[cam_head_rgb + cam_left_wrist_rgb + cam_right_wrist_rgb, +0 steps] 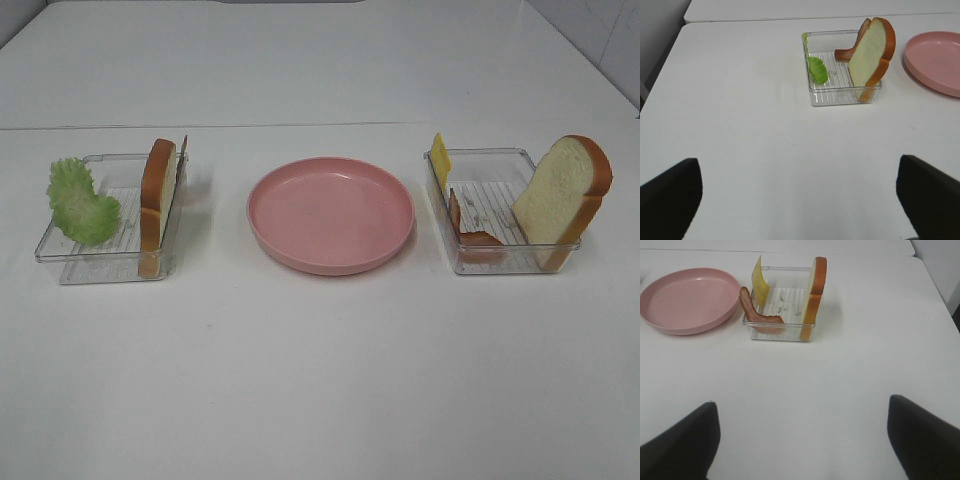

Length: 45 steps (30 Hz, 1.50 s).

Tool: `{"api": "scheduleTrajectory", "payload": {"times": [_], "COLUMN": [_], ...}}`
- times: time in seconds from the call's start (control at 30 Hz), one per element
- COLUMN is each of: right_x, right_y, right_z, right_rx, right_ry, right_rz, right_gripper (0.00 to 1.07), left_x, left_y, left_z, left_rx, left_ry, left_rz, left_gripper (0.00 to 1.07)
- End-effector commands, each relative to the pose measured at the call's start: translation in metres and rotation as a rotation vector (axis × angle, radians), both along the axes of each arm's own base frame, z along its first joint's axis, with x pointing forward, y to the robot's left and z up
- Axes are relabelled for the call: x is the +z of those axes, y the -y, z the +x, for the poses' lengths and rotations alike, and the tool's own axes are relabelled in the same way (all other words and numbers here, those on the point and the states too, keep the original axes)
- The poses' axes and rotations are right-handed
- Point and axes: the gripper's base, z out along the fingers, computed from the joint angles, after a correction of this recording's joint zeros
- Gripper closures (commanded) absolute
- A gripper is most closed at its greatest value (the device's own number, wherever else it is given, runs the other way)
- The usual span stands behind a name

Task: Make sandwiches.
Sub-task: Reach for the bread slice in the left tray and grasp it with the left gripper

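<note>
Bread slice (157, 205) upright on edge, second slice (565, 195) tilted on edge

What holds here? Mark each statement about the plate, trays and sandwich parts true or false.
The round pink plate holds nothing. True.
The ruffled green lettuce lies on the plate. False: it sits in the left clear plastic tray.
The yellow cheese slice stands in the right clear plastic tray. True.
Both white, orange-brown-crusted bread slices lie stacked. False: the left bread slice stands on edge in its tray, and the right bread slice leans in its own.
</note>
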Motion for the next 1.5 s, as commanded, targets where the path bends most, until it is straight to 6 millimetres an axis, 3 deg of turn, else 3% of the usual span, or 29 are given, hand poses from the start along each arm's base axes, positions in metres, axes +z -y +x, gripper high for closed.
{"api": "scheduleTrajectory", "payload": {"times": [0.03, 0.57, 0.67, 0.73, 0.77, 0.87, 0.9, 0.93, 0.97, 1.0, 1.03, 1.07, 1.1, 1.13, 1.17, 1.2, 1.23, 1.27, 1.3, 1.33, 1.37, 1.43, 1.47, 1.5], "right_x": [0.000, 0.000, 0.000, 0.000, 0.000, 0.000, 0.000, 0.000, 0.000, 0.000, 0.000, 0.000, 0.000, 0.000, 0.000, 0.000, 0.000, 0.000, 0.000, 0.000, 0.000, 0.000, 0.000, 0.000], "right_y": [0.001, 0.001, 0.001, 0.001, 0.001, 0.001, 0.001, 0.001, 0.001, 0.001, 0.001, 0.001, 0.001, 0.001, 0.001, 0.001, 0.001, 0.001, 0.001, 0.001, 0.001, 0.001, 0.001, 0.001], "right_z": [-0.003, -0.003, -0.003, -0.003, -0.003, -0.003, -0.003, -0.003, -0.003, -0.003, -0.003, -0.003, -0.003, -0.003, -0.003, -0.003, -0.003, -0.003, -0.003, -0.003, -0.003, -0.003, -0.003, -0.003], "right_rx": [-0.004, -0.004, -0.004, -0.004, -0.004, -0.004, -0.004, -0.004, -0.004, -0.004, -0.004, -0.004, -0.004, -0.004, -0.004, -0.004, -0.004, -0.004, -0.004, -0.004, -0.004, -0.004, -0.004, -0.004], "right_ry": [0.023, 0.023, 0.023, 0.023, 0.023, 0.023, 0.023, 0.023, 0.023, 0.023, 0.023, 0.023, 0.023, 0.023, 0.023, 0.023, 0.023, 0.023, 0.023, 0.023, 0.023, 0.023, 0.023, 0.023], "right_rz": [-0.006, -0.006, -0.006, -0.006, -0.006, -0.006, -0.006, -0.006, -0.006, -0.006, -0.006, -0.006, -0.006, -0.006, -0.006, -0.006, -0.006, -0.006, -0.006, -0.006, -0.006, -0.006, -0.006, -0.006], "right_gripper": [0.25, 0.25, 0.25, 0.25, 0.25, 0.25, 0.25, 0.25, 0.25, 0.25, 0.25, 0.25, 0.25, 0.25, 0.25, 0.25, 0.25, 0.25, 0.25, 0.25, 0.25, 0.25, 0.25, 0.25], "left_x": [0.000, 0.001, 0.009, 0.031, 0.031, 0.059, 0.059, 0.069, 0.069, 0.074, 0.083, 0.083, 0.085, 0.086, 0.086, 0.082, 0.080, 0.080, 0.078, 0.075, 0.075, 0.064, 0.064, 0.056], "left_y": [0.000, 0.000, 0.000, -0.001, -0.001, -0.003, -0.003, -0.005, -0.005, -0.006, -0.008, -0.008, -0.009, -0.010, -0.010, -0.012, -0.013, -0.013, -0.013, -0.013, -0.013, -0.012, -0.012, -0.005], "left_z": [-0.003, 0.002, 0.011, 0.030, 0.030, 0.065, 0.065, 0.092, 0.092, 0.107, 0.136, 0.136, 0.152, 0.183, 0.183, 0.217, 0.233, 0.233, 0.262, 0.276, 0.276, 0.308, 0.308, 0.324], "left_rx": [-0.003, -0.009, -0.035, -0.047, -0.047, -0.050, -0.050, -0.052, -0.052, -0.051, -0.045, -0.045, -0.044, -0.046, -0.046, -0.046, -0.045, -0.045, -0.053, -0.058, -0.058, -0.063, -0.063, -0.071], "left_ry": [0.027, -0.010, -0.109, -0.199, -0.199, -0.310, -0.310, -0.386, -0.386, -0.428, -0.501, -0.501, -0.548, -0.634, -0.634, -0.725, -0.746, -0.746, -0.765, -0.780, -0.780, -0.816, -0.816, -0.841], "left_rz": [-0.007, 0.001, 0.041, 0.047, 0.047, 0.037, 0.037, 0.029, 0.029, 0.022, 0.006, 0.006, -0.001, -0.010, -0.010, -0.023, -0.031, -0.031, -0.045, -0.057, -0.057, -0.094, -0.094, -0.091], "left_gripper": [0.04, 0.04, 0.04, 0.04, 0.04, 0.04, 0.04, 0.04, 0.04, 0.04, 0.04, 0.04, 0.04, 0.04, 0.04, 0.04, 0.04, 0.04, 0.04, 0.04, 0.04, 0.04, 0.04, 0.04]}}
